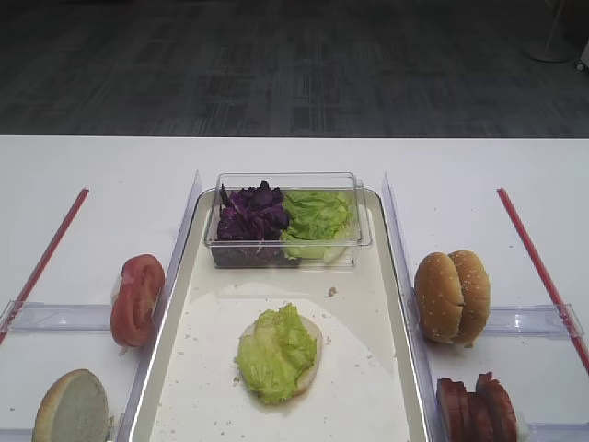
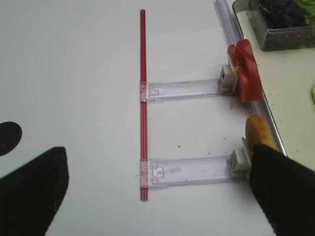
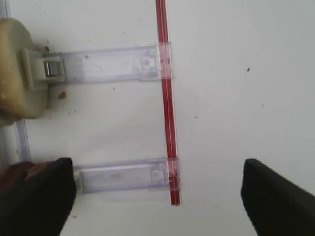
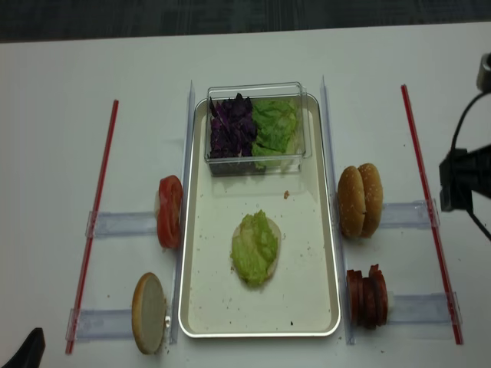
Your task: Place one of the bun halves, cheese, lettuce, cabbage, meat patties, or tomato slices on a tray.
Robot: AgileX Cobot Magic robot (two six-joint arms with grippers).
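1. Right wrist view: the right claw (image 3: 157, 196) hangs spread wide over bare table, pinching nothing; a red strip (image 3: 167, 98) runs up the table just ahead of it, between its jaws.
2. Off its left jaw sit the meat patties (image 3: 17, 172); ahead of that jaw stands a bun half (image 3: 15, 73), each propped in a clear holder, seemingly so the claw can pluck them edgewise.
3. Left wrist view: the left claw (image 2: 157, 196) is likewise spread and empty, with the tomato slices (image 2: 244, 71) ahead on its right.
4. Overhead, the tray (image 4: 307, 299) carries a bun base topped with lettuce (image 4: 255, 247); cabbage (image 4: 232, 123) waits in the clear box (image 4: 257, 157) beyond.
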